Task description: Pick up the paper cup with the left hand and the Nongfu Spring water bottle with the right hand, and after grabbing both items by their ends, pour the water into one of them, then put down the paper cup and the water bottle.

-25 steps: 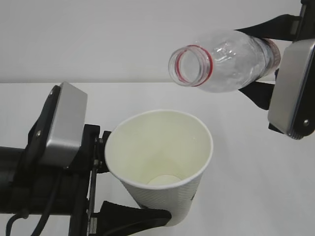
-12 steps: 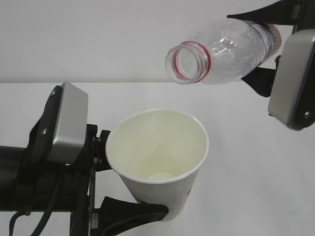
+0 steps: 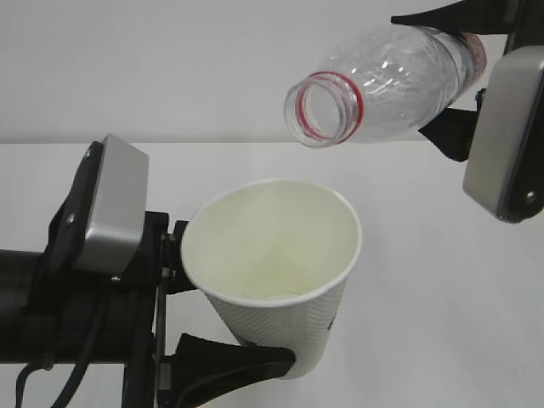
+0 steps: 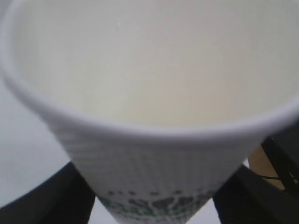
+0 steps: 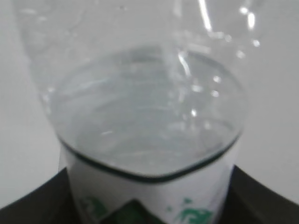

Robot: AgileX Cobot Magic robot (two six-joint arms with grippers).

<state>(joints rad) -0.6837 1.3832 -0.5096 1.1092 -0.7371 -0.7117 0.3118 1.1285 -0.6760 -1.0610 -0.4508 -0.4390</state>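
While the left hand (image 3: 183, 327) grips the small white tapered paper cup (image 3: 276, 268) low on its sides, mouth tilted up, the right hand (image 3: 459, 76) clamps the clear ribbed plastic water bottle (image 3: 382, 85), tipped, capless mouth above the cup.

I see a plain white tabletop (image 3: 442, 340) filling the lower two thirds of the exterior view, matte, no marks or seams that I can make out. Behind it, across the upper third of the frame, a flat pale grey wall (image 3: 127, 68). The two meet in a straight horizontal line a bit above mid-height. Light is even and soft, faint shading only. In the left wrist view, the white surface shows at lower left, and a small tan patch (image 4: 261, 161) sits at right edge, too blurred for me to identify. Right wrist view upper side edges show only pale grey.
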